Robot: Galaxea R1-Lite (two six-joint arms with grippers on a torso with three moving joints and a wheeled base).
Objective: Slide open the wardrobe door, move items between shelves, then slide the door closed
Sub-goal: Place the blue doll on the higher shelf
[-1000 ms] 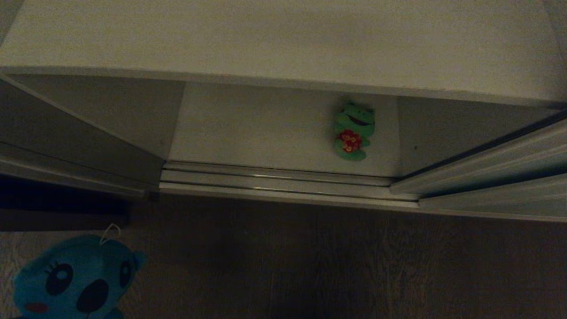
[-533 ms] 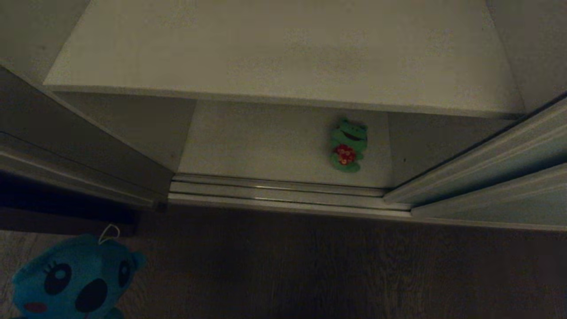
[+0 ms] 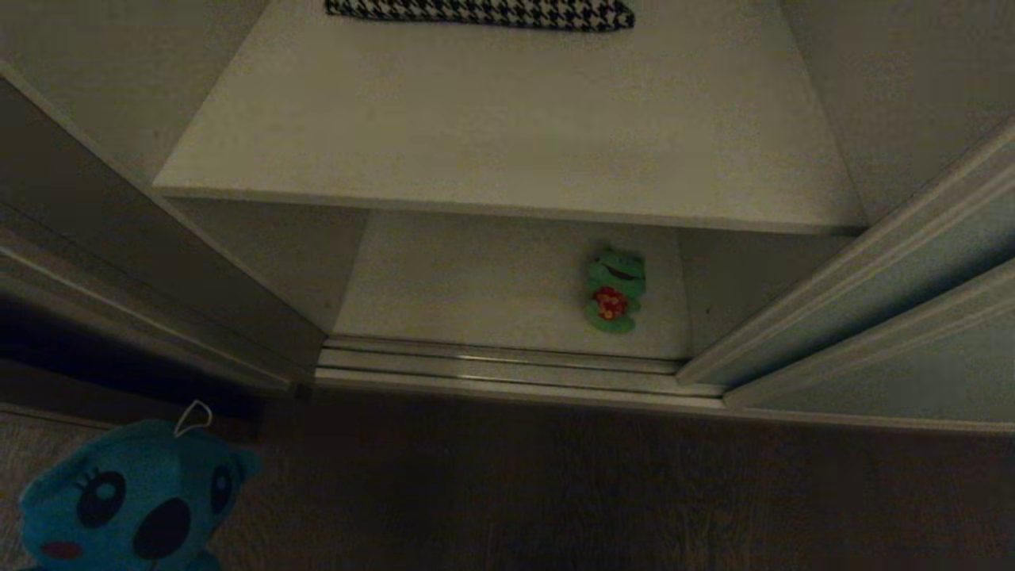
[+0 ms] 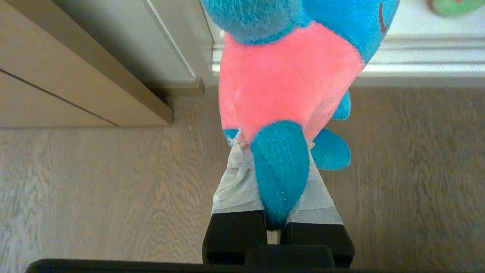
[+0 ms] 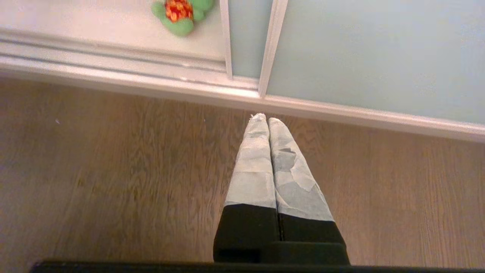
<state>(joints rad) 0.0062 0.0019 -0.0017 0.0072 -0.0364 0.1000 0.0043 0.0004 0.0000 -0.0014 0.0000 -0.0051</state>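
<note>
Wardrobe opening clear, upper shelf (image 3: 507, 143) bare forward of pillow (image 3: 480, 12), frog (image 3: 614, 289) apparently alone below

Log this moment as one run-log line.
left gripper: shut on blue plush toy | right gripper: shut, empty | green frog plush: lower white shelf | door: open

The head view is dim and grainy, with a murky olive tone. The upper shelf (image 3: 507, 127) is its brightest area; the floor (image 3: 555, 492) along the bottom is near black. Both wrist views are bright and evenly lit. The blue plush toy (image 4: 288, 76) appears soft, slightly out of focus.
</note>
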